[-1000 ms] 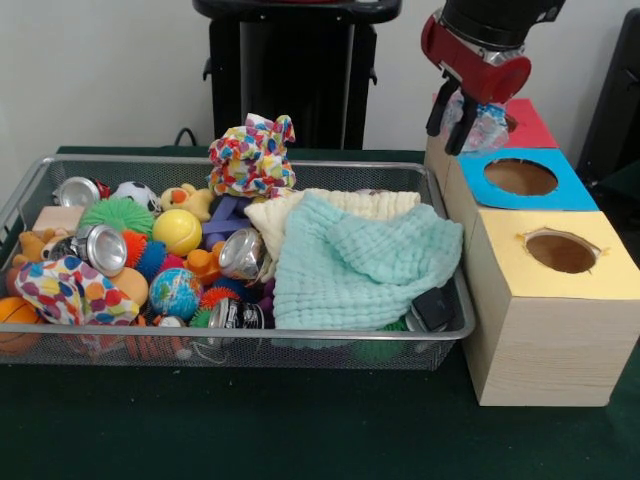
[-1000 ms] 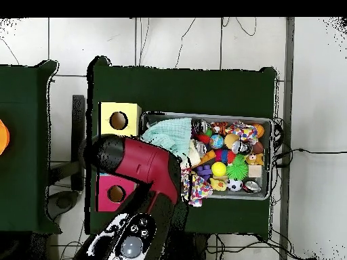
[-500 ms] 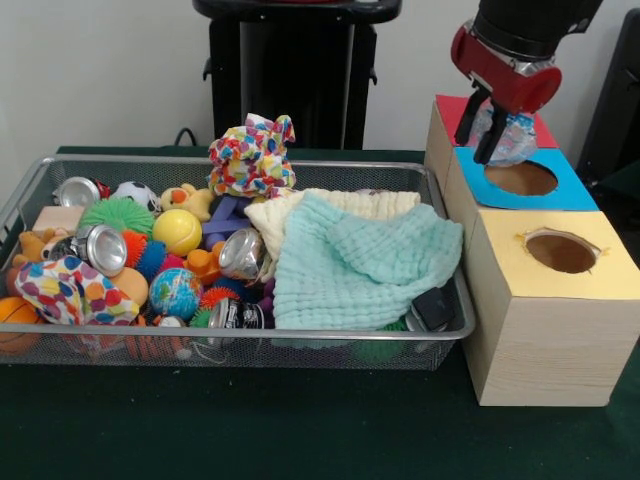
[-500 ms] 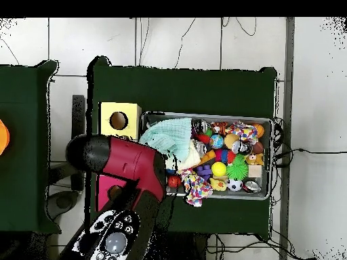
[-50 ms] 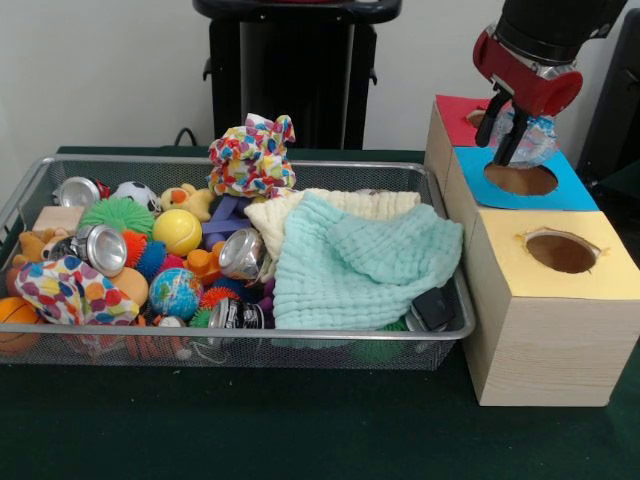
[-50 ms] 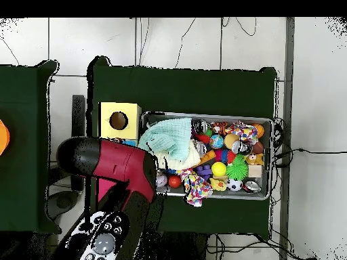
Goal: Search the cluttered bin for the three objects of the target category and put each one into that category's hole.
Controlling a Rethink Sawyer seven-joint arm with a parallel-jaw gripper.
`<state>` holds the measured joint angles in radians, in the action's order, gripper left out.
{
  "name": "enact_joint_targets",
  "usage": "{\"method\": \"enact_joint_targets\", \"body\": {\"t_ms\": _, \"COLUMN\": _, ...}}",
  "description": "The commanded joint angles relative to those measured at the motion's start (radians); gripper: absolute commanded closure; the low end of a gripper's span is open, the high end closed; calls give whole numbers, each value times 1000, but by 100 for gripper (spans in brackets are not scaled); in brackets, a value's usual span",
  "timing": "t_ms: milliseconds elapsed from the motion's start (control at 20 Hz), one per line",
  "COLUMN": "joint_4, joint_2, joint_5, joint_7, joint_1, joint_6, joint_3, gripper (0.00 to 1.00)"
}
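Crumpled, pale, translucent plastic wad [image 5: 534,138], glossy and faintly blue-tinted, pinched between the dark fingers of the gripper [image 5: 506,130] and hanging just above the round hole [image 5: 521,179] in the blue-topped box [image 5: 560,192]. Above it, a glossy red wrist housing and black arm [image 5: 545,45]; from overhead, only the arm's red and black bulk [image 6: 115,169] covering that box. Three blocky boxes in a row with pale wood-grain sides and coloured paper tops: a red-topped box [image 5: 452,108] behind, a yellow-topped box [image 5: 556,300] in front with a ragged-edged round hole [image 5: 561,252]. Just beside them on the dark green table [image 5: 300,425], a shallow rectangular wire-mesh bin [image 5: 250,352] with a bright metal rim. Inside, at the end nearest the boxes, a soft mint waffle-textured cloth [image 5: 360,262] rumpled over a cream cloth [image 5: 330,207]. Further along, a bunched multicoloured spotted fabric [image 5: 252,153], shiny crushed metal cans [image 5: 241,253], a smooth yellow ball [image 5: 177,231], a green spiky rubber ball [image 5: 117,214], a small globe ball [image 5: 175,292], a black-and-white football [image 5: 135,195] and a spotted plush shape [image 5: 62,290], all piled touching.
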<state>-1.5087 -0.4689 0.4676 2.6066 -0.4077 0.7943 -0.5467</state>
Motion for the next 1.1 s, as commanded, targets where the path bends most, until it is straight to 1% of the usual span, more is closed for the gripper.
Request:
{"method": "enact_joint_targets", "body": {"t_ms": 50, "joint_4": -44, "joint_2": 6, "joint_5": 42, "joint_7": 269, "joint_1": -5, "joint_6": -25, "joint_3": 45, "gripper": 100}}
{"method": "enact_joint_targets", "body": {"t_ms": 200, "joint_4": -53, "joint_2": 8, "joint_5": 45, "joint_7": 273, "joint_1": -14, "joint_6": -37, "joint_3": 46, "gripper": 100}}
{"method": "enact_joint_targets", "body": {"t_ms": 600, "joint_4": -43, "joint_2": 39, "joint_5": 56, "joint_7": 286, "joint_1": -22, "joint_6": -63, "joint_3": 47, "gripper": 100}}
{"method": "enact_joint_targets", "body": {"t_ms": 800, "joint_4": -41, "joint_2": 42, "joint_5": 55, "joint_7": 266, "joint_1": -8, "joint_6": -67, "joint_3": 49, "gripper": 100}}
{"method": "enact_joint_targets", "body": {"t_ms": 1100, "joint_4": -47, "joint_2": 42, "joint_5": 48, "joint_7": 218, "joint_1": 32, "joint_6": -85, "joint_3": 60, "gripper": 100}}
